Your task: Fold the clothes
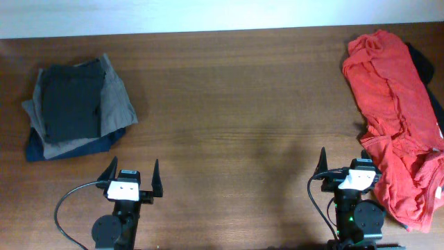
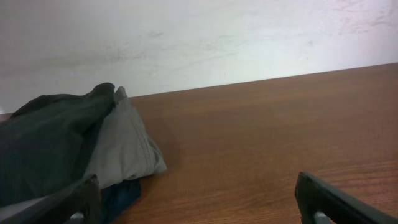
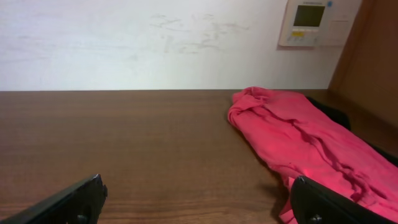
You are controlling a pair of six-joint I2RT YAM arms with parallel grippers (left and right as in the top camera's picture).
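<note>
You've got a broad wooden table [image 1: 236,104] in front of you, brown, smooth, with the grain running side to side. The biggest soft thing on it is the red-orange T-shirt [image 1: 388,104]: it lies unfolded in a long rumpled heap along the far right side, creased and bunched, reaching from the back edge down toward your right arm. No lettering shows from here.

Over on the left sits a folded stack of clothes [image 1: 76,107]. There's a flat charcoal piece on top, a grey-khaki one under it spreading out to the right, and a navy layer peeking out at the bottom. The stack is roughly square, with soft corners.

A black garment [image 1: 424,73] shows under the red shirt at the table's right edge. Only a dark strip of it is visible.

Your left gripper [image 1: 133,170] is held well up at the near edge, pointing toward the back of the table. Its jaws are spread wide with nothing between them, and the stack is ahead and to its left, apart from it. Its black fingers [image 2: 81,199] frame bare wood in the left wrist view.

Your right gripper [image 1: 345,161] sits in the same pose, jaws released and empty. In the right wrist view its outer finger [image 3: 336,202] is just beside the red cloth. Whether it's touching, you can't tell.

A small white wall panel [image 3: 311,22] hangs on the pale wall behind.
</note>
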